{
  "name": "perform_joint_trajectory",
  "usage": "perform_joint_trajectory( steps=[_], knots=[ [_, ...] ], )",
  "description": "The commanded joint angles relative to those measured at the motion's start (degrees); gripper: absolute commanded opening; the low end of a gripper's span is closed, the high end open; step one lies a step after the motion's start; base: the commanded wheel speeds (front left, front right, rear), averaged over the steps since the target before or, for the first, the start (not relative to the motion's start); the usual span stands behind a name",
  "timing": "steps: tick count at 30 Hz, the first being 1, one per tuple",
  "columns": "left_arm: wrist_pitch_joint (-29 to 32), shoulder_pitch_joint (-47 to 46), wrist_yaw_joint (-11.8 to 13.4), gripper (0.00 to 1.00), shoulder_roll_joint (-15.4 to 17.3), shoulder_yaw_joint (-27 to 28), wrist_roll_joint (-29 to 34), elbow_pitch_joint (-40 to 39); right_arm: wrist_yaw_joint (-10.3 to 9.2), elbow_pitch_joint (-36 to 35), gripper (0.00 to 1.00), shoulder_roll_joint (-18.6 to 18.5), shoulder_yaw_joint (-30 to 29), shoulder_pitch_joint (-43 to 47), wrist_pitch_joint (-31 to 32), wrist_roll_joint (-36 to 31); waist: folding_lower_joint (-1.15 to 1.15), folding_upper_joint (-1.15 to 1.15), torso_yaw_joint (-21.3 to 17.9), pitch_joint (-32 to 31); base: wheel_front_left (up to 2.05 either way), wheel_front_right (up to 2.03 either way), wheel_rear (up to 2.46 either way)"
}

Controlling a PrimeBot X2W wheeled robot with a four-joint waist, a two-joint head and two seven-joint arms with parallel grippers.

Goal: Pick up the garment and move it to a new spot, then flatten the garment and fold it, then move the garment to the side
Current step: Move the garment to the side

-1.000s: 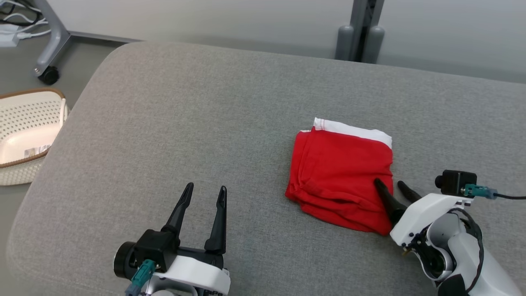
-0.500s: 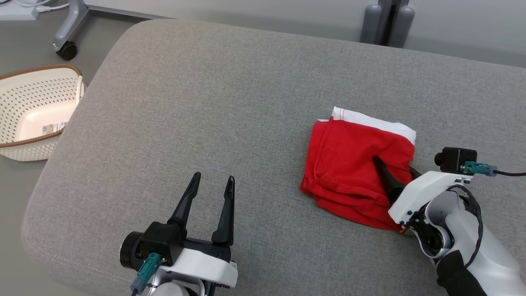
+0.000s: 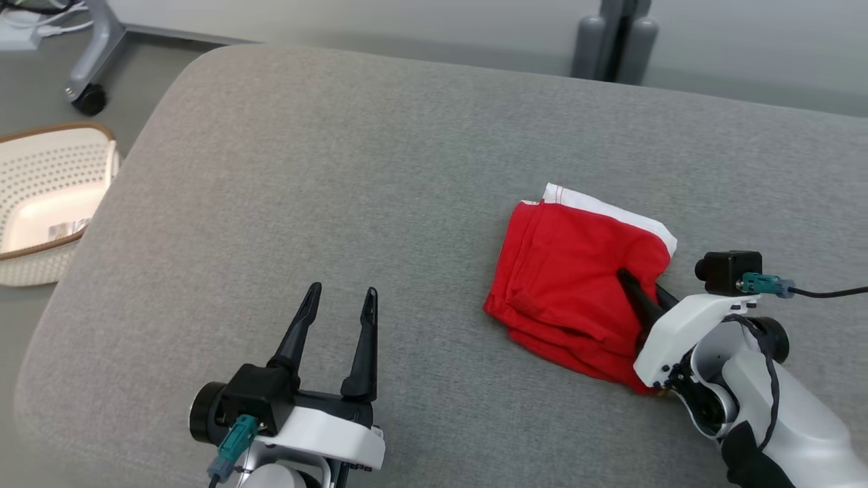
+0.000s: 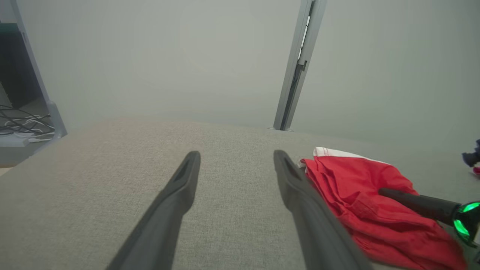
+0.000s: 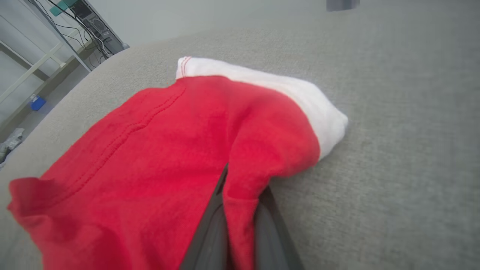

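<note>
The garment is a folded red piece with a white band along its far edge, lying on the right half of the grey cushion. My right gripper is shut on the garment's near right edge. The right wrist view shows a fold of red cloth pinched between the two dark fingers. My left gripper stands open over bare cushion at the lower left, well apart from the garment. In the left wrist view, its open fingers frame bare cushion, with the garment to their right.
A white perforated basket with a brown rim sits on the floor left of the cushion. A wheeled metal leg stands at the far left, and grey posts rise behind the cushion's far edge.
My right gripper has shut on the garment's right edge, bunching the cloth there. The head camera has shifted between frames. The left gripper has stayed open.
</note>
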Motion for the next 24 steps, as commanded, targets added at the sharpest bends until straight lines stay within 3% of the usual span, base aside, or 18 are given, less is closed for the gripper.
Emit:
perform_joint_trajectory(
  steps=[1,11,22,24],
  knots=[
    [-0.09,-0.61,-0.16,1.0,0.18,0.5,0.09,0.11,0.01,-0.47,0.0,-1.57,1.26,-0.43,-1.07,-1.17,0.0,0.0,-1.86,-1.13,0.0,0.0,0.0],
    [-0.09,-1.55,-0.72,1.0,0.2,2.02,-0.18,-0.2,0.01,-7.37,0.0,-10.24,6.14,-2.17,0.2,-4.76,0.0,0.0,-10.66,-2.65,0.0,0.0,0.0],
    [-0.09,-4.02,-0.64,1.0,0.21,2.78,-0.85,-0.24,0.0,-18.85,0.0,-23.43,1.01,-3.51,5.81,-5.01,0.0,0.0,-17.9,1.13,0.0,0.0,0.0],
    [-0.08,-4.36,-0.66,1.0,0.21,2.81,-0.8,-0.25,0.0,-19.7,0.0,-24.47,0.31,-3.32,6.37,-5.0,0.0,0.0,-18.25,1.69,0.0,0.0,0.0]
  ],
)
